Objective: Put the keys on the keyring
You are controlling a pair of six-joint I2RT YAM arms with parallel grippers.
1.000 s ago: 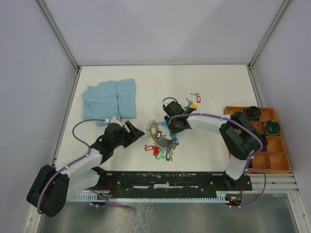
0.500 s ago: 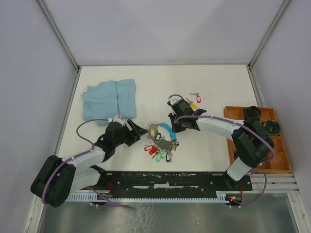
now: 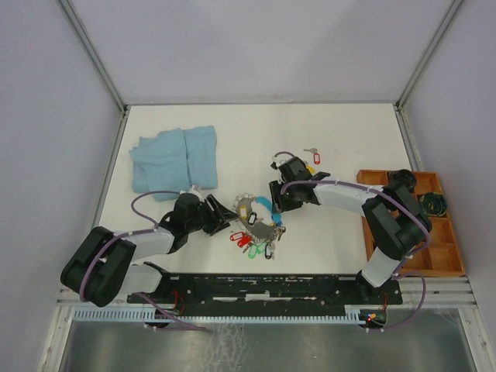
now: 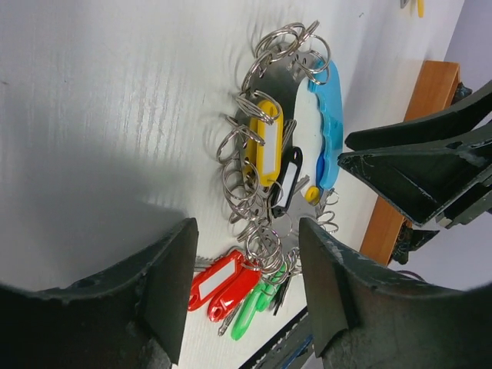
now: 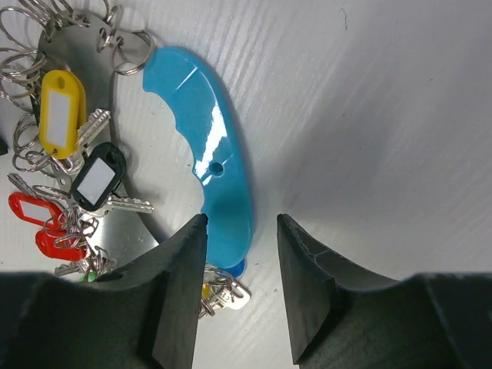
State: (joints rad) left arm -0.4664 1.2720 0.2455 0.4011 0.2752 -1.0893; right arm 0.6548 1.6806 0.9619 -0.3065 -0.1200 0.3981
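Observation:
The keyring [image 3: 256, 223] is a metal plate with a blue handle [image 5: 207, 154] and several split rings, lying at the table's middle. Keys with yellow [image 4: 267, 142], black [image 4: 287, 181], red [image 4: 223, 280] and green [image 4: 257, 307] tags hang on its rings. A loose key with a red tag [image 3: 314, 157] lies further back. My left gripper [image 3: 225, 213] is open and empty at the bundle's left edge, the red and green tags between its fingers [image 4: 165, 284]. My right gripper [image 3: 277, 200] is open and empty, its jaws beside the blue handle's end [image 5: 231, 254].
A folded blue cloth [image 3: 172, 159] lies at the back left. A wooden compartment tray [image 3: 422, 225] with dark items stands at the right edge. The enclosure walls rise on both sides.
My left gripper has moved right, up to the keyring bundle. My right gripper has stayed at the bundle's right side, by the blue handle.

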